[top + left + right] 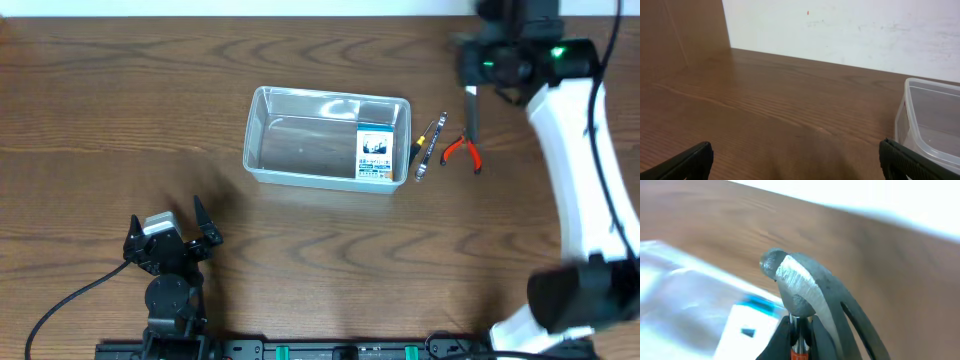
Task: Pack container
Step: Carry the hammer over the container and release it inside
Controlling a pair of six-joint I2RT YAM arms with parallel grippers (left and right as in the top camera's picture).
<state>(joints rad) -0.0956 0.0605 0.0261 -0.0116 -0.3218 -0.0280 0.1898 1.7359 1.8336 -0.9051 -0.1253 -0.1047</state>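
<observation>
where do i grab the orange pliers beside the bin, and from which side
Come straight down from above onto the orange pliers, which lie flat on the table. Pinch across the neck where both handles converge; further out they splay into a wide V.

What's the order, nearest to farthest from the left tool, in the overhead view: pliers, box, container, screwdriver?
1. container, up and right of the left tool
2. box, inside the container's right end
3. screwdriver, on the table just right of the container
4. pliers, farthest right
</observation>
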